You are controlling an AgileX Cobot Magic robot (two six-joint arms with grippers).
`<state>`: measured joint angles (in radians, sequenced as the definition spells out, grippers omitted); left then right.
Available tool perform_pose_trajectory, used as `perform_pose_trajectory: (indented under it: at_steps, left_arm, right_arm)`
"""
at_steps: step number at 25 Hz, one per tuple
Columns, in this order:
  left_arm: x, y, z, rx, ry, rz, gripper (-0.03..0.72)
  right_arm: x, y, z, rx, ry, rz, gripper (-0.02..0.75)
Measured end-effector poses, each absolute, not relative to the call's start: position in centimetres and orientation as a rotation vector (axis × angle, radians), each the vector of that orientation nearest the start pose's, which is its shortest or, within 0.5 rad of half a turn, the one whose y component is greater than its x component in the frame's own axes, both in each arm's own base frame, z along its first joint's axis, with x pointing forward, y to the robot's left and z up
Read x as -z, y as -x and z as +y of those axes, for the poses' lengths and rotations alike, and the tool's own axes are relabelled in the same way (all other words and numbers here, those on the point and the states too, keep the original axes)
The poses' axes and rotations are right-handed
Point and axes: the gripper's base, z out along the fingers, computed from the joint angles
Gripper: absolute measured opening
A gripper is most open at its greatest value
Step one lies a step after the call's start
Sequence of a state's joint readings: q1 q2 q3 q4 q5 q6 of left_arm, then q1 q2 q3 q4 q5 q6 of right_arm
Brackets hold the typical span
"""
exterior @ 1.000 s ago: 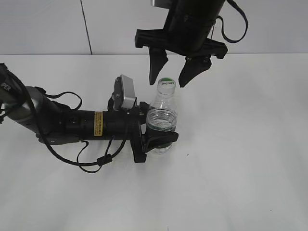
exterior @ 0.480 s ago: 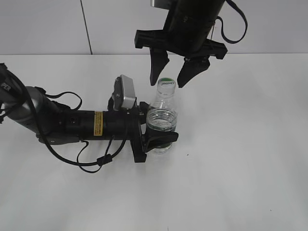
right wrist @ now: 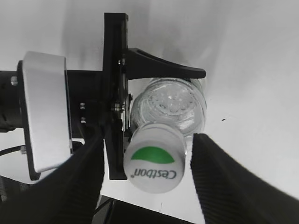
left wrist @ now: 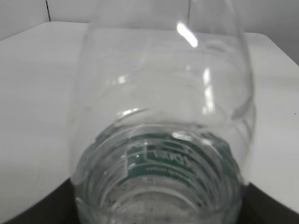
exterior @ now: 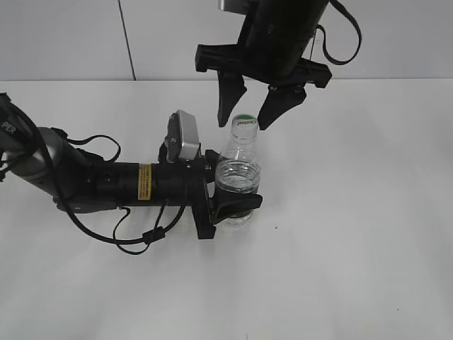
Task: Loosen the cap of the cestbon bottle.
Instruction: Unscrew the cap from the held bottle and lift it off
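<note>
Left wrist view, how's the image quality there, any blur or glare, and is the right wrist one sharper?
Left wrist view: the bottle fills the frame, soft and out of focus, with bright streaks of glare on the clear plastic and only the green label readable as a smudge. Right wrist view: sharper, the cap print is legible, though the right tool's fingers are dark blurs at the edges.

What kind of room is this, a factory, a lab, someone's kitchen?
Most likely a robot test lab. A bare white table against a plain white wall, two black robot arms, and a single water bottle held by the left hand, with the right hand over its cap.
</note>
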<state>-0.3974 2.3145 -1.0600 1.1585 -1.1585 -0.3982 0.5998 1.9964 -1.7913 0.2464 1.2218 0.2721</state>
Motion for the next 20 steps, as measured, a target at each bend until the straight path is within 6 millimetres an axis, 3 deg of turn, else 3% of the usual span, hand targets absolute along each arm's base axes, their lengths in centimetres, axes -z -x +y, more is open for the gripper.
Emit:
perform_pose_trajectory:
  at_steps: [14, 20]
  left_arm:
    - [-6.2, -32.4, -21.9, 1.017, -1.249, 1.461, 0.404]
    - [-6.2, -32.4, -21.9, 1.017, -1.249, 1.461, 0.404]
  right_arm:
    - [-26.0, -33.5, 25.5, -0.445, 0.417, 3.005, 0.445]
    - [-26.0, -33.5, 25.5, -0.444, 0.422, 3.004, 0.347]
